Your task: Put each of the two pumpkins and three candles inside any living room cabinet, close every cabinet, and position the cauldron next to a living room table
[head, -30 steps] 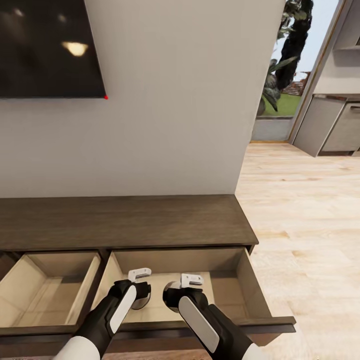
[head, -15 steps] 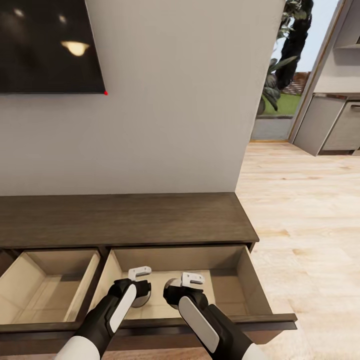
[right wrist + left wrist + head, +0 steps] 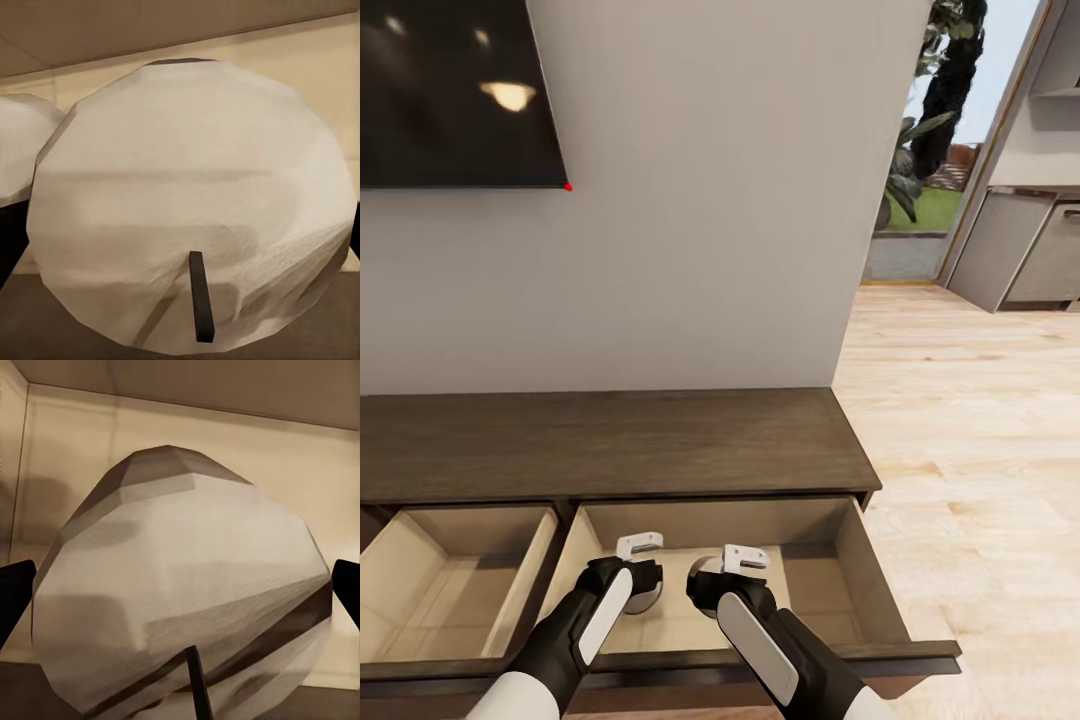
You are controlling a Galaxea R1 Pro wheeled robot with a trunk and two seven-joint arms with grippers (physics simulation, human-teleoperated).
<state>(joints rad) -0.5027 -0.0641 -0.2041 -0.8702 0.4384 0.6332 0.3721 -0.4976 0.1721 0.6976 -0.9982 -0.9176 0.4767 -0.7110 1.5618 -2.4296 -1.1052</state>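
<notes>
Gripping a candle each, both claws hang inside the cabinet drawer.

You're facing the dark wood cabinet standing on the pale plank floor. Two of its drawers are pulled open, showing pale beige insides. The right drawer has two candles over its floor.

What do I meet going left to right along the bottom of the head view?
Open left-hand beige-lined drawer → left gripper → right gripper → dark brown front panel of the open right-hand drawer → pale wood floor.
</notes>
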